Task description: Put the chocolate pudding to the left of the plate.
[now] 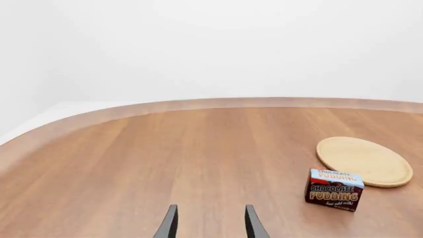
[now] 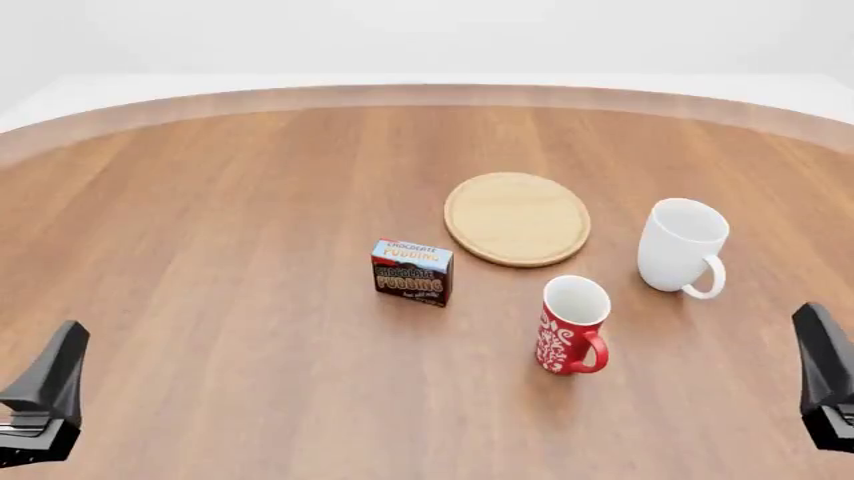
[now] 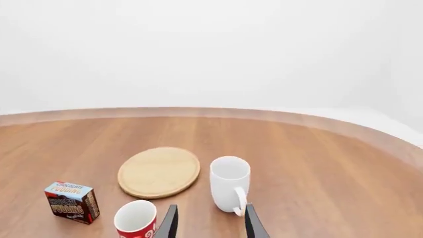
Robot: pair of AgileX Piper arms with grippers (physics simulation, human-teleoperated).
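The chocolate pudding box [image 2: 411,271] stands upright on the table, just in front of and to the left of the light-wood plate [image 2: 517,218]. It also shows in the left wrist view [image 1: 334,190] beside the plate [image 1: 363,160], and in the right wrist view [image 3: 72,202] near the plate [image 3: 159,171]. My left gripper [image 1: 210,223] is open and empty, far back at the table's near left [image 2: 47,395]. My right gripper [image 3: 210,222] is open and empty at the near right [image 2: 827,378].
A red patterned mug [image 2: 573,325] stands in front of the plate, to the right of the pudding. A white mug [image 2: 682,246] stands right of the plate. The round wooden table's far edge [image 2: 427,97] curves across the back.
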